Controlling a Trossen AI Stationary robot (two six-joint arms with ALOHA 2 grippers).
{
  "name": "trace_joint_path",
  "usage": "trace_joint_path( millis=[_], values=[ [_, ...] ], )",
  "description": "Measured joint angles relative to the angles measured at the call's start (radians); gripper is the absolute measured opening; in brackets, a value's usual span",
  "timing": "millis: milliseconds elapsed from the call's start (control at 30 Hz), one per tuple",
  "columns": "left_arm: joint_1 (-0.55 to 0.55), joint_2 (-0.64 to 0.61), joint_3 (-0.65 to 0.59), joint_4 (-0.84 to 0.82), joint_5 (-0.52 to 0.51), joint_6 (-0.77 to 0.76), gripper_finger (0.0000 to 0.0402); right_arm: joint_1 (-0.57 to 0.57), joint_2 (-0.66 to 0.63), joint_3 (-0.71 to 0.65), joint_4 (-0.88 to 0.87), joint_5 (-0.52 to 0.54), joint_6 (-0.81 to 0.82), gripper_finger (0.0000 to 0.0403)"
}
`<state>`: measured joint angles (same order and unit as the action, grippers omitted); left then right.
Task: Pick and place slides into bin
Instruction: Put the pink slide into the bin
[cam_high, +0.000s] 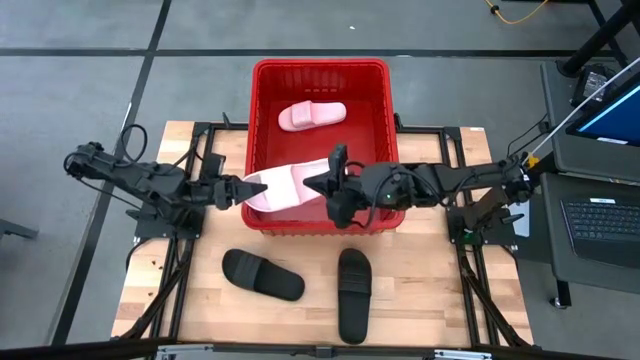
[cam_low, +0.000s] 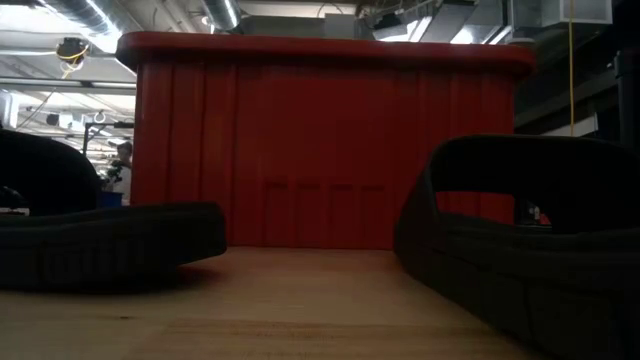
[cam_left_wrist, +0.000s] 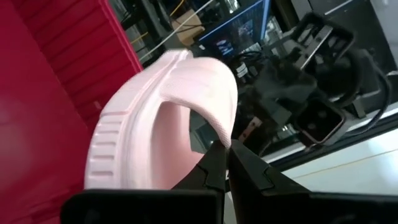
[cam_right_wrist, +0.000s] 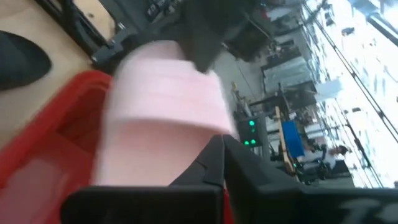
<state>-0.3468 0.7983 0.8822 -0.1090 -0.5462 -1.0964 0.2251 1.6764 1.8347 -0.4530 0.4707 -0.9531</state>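
High view: a pale pink slide (cam_high: 283, 187) spans the bin's (cam_high: 320, 70) near-left corner, with the left gripper (cam_high: 243, 190) and right gripper (cam_high: 318, 184) at opposite ends.

Left wrist view: fingers (cam_left_wrist: 214, 165) clamp its strap.

Right wrist view: fingers (cam_right_wrist: 214, 158) pinch its edge.

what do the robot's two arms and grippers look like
Both arms are dark, almost black, built of jointed segments with black cables looping along them. The left gripper and right gripper each end in two slim, dark, tapered fingers. The arms sit on black frame mounts at the table edges. No markings are readable.
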Motion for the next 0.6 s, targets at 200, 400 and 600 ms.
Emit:
trace_joint_path(
  millis=[200, 400, 600],
  values=[
    [0.047, 0.015, 0.0, -0.003, 0.05, -0.029, 0.0003, 0.001, 0.0, 0.0, 0.005, -0.004, 0.002, 0.0038],
    [0.108, 0.019, 0.0, 0.002, 0.131, -0.039, 0.0003, 0.0, 0.0, -0.019, -0.042, 0.008, -0.043, 0.0058],
    [0.151, 0.028, 0.0, 0.039, 0.213, -0.046, 0.0003, 0.001, 0.0, -0.02, -0.095, 0.012, -0.104, 0.0086]
  ],
)
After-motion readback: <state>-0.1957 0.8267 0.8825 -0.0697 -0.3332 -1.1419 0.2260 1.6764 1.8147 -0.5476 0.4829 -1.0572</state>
